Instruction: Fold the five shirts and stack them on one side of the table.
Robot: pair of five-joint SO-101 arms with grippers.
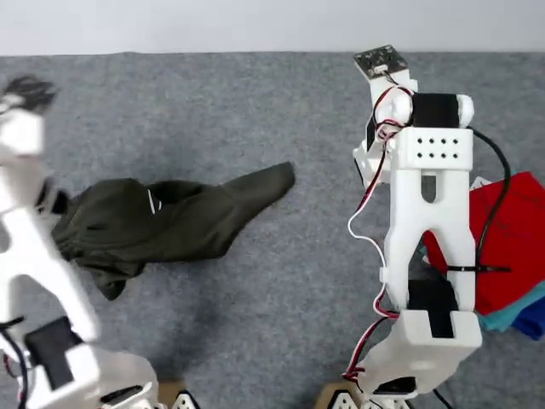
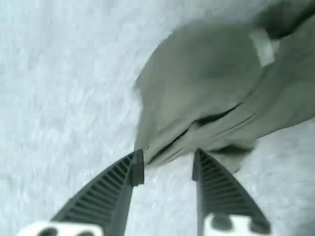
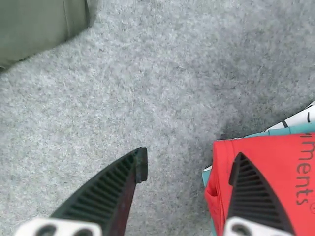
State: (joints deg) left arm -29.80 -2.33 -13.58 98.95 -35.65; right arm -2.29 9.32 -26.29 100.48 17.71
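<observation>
At the near right of the grey table (image 1: 281,324), a stack of folded shirts (image 1: 498,290) is seen, partly covered by the right arm (image 1: 430,247). The stack is topped by a red shirt (image 1: 519,221). A teal layer (image 1: 502,322) and a blue layer (image 1: 532,319) are exposed along its near edge. In the right wrist view the right gripper (image 3: 189,167) is held with its jaws spread wide and nothing between them. One finger is placed over the red shirt's edge and the other over bare table just beside the stack. Whether cloth is touched cannot be told.

Farther back and to the left, well apart from the stack, a dark olive shirt (image 1: 162,221) is laid crumpled and unfolded. One sleeve (image 1: 264,183) is stretched out to the right. A small white tag (image 1: 154,203) is shown near its middle.

The left arm (image 1: 38,247) is positioned along the table's left edge, beside this shirt. The left gripper (image 2: 167,167) is parted, and the olive shirt's edge is seen between its fingertips but is not clamped.
</observation>
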